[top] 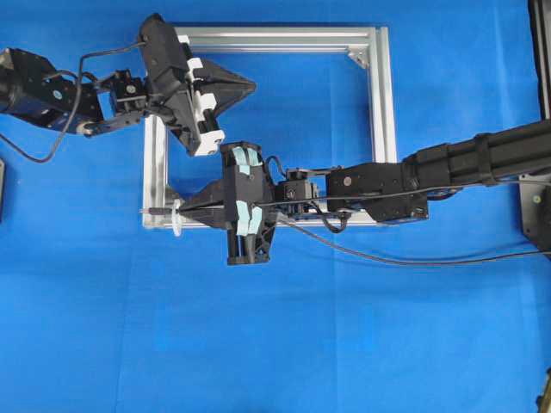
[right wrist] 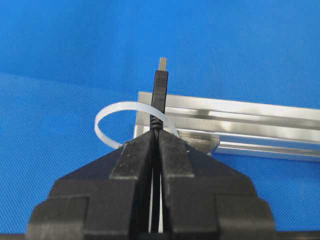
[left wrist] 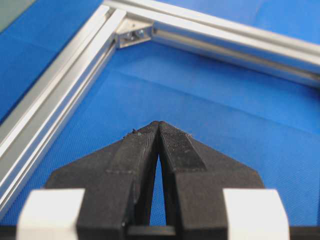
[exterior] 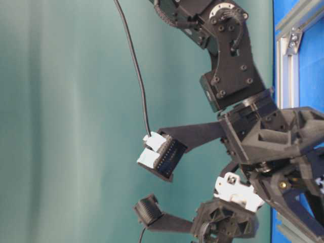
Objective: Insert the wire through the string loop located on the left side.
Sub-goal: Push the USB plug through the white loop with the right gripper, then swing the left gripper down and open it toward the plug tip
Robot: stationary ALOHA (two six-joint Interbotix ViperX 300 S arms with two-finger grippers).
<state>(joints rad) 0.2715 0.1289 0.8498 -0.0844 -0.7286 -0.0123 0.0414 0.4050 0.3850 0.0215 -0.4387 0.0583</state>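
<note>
Right wrist view, nearest: right gripper point(right wrist: 156, 134) clenched on the wire point(right wrist: 159, 97), fingers point(right wrist: 136, 152) pressed together just behind the plug. The plug stands clear of the fingertips, its metal tip pointing out over blue cloth point(right wrist: 75, 60). String loop point(right wrist: 111, 111) arcs to one side of the plug and passes behind it; where the loop's far end attaches is hidden by the fingers. Whether the plug sits inside the ring or only in front of it cannot be told here. Beyond, a corner of the silver frame point(right wrist: 235, 117).

Overhead view adds what the wrist cannot: the wire's tip point(top: 153, 210) pokes out past the frame's lower left corner point(top: 155, 222), the loop point(top: 176, 217) a small white fleck around it, the wire point(top: 413, 257) trailing off right across the cloth.

Left wrist view: left gripper point(left wrist: 159, 127) closed on nothing, tips touching, a narrow gap lower down. It hovers inside the frame, a corner bracket point(left wrist: 132, 34) farther off.

Table-level view: both arms overlap; loop and plug not made out.
</note>
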